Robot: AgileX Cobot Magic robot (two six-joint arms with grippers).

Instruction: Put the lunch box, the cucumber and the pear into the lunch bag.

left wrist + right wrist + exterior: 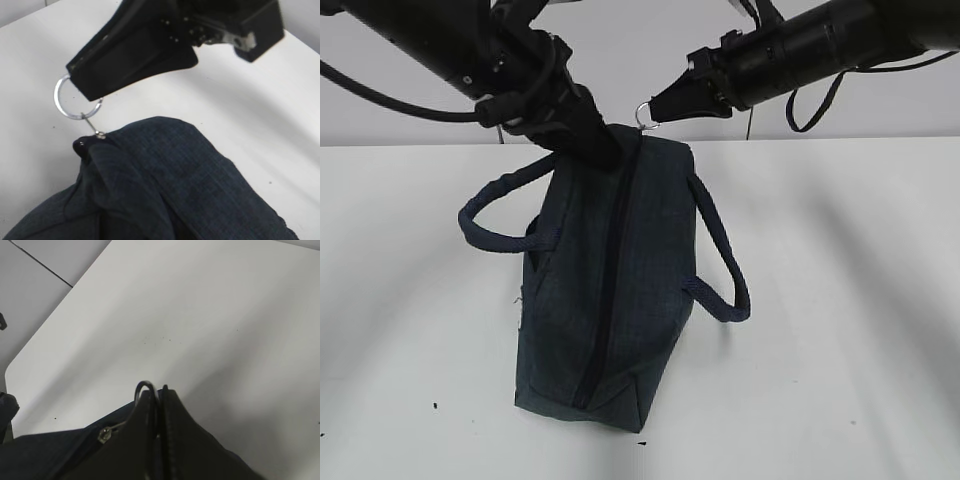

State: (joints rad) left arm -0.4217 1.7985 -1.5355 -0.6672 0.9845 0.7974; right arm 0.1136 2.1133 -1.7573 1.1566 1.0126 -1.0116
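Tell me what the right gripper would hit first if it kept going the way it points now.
The right gripper, shut on the ring pull, points left and slightly down. Going straight on, it would probably meet the left arm's gripper at the lunch bag's far end first, though depth is unclear.

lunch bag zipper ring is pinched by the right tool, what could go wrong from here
1. The right tool grips only the thin metal ring, which hangs from the slider by a slim link; a hard tug might slip it free or strain the link.
2. The left tool seems to hold only the fabric at the ring end of the lunch bag, so the bag may slide or lift on the table.
3. The handles hang loose and could snag.
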